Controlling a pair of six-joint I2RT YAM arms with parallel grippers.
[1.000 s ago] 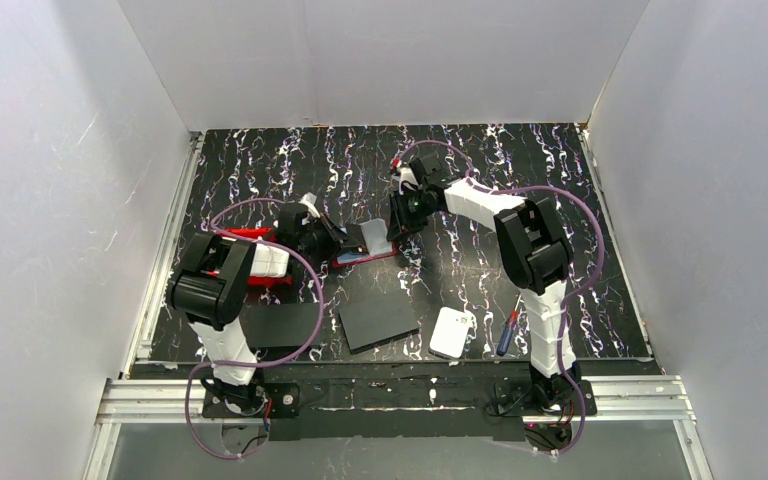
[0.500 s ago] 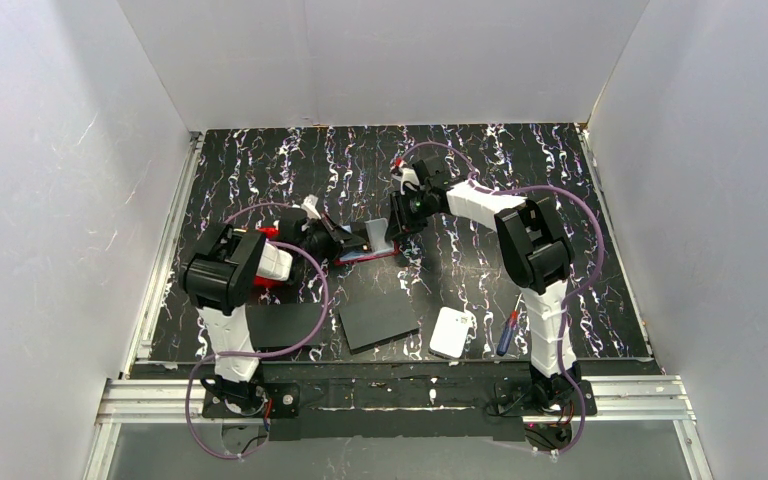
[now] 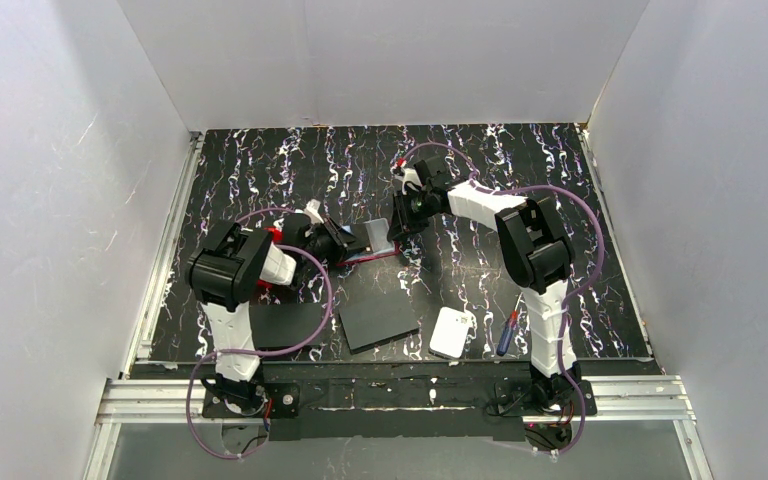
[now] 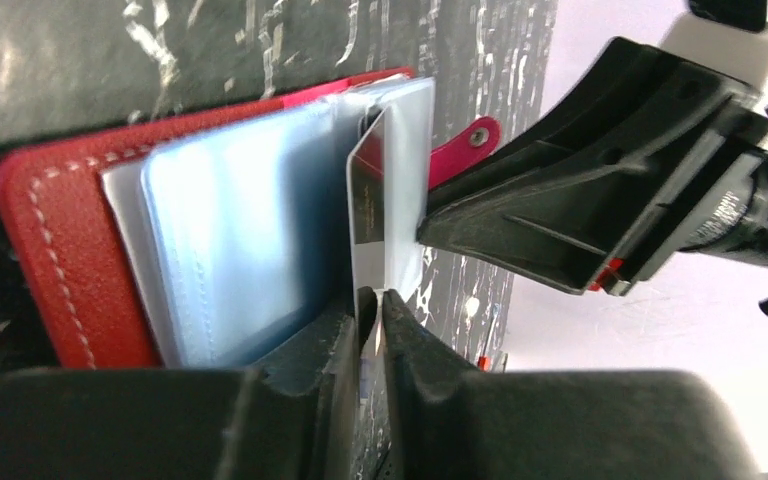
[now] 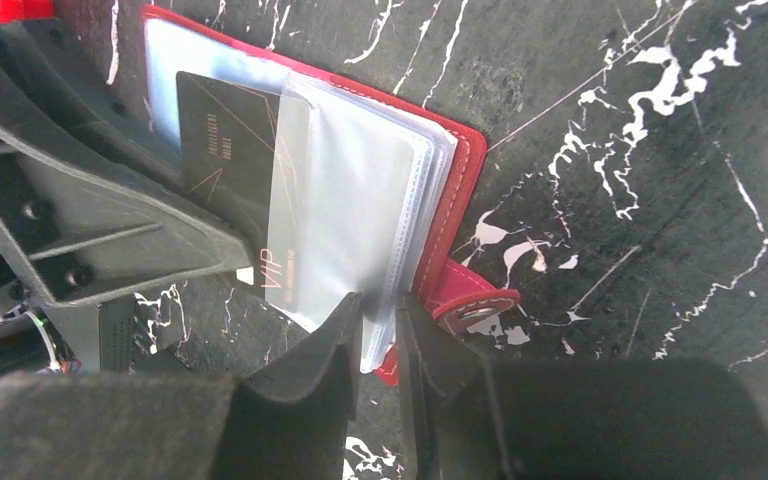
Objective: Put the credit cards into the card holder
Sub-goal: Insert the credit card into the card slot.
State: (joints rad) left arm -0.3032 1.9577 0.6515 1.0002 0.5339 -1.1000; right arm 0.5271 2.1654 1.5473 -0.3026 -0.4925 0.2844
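Pinching credit card (image 4: 365, 200) edge-on, left gripper (image 4: 370, 300) closed on it, per left wrist cam; right wrist cam shows card's dark VIP face half under clear sleeve (image 5: 360, 190), right gripper (image 5: 380, 320) nipping sleeve edge by snap tab (image 5: 475, 300). Card holder (image 3: 380, 254) open mid table (image 3: 520, 160); bare surface twd far & right edges

The card holder (image 3: 374, 246) lies open at mid-table. The left gripper (image 3: 350, 240) and right gripper (image 3: 396, 231) meet it from opposite sides.
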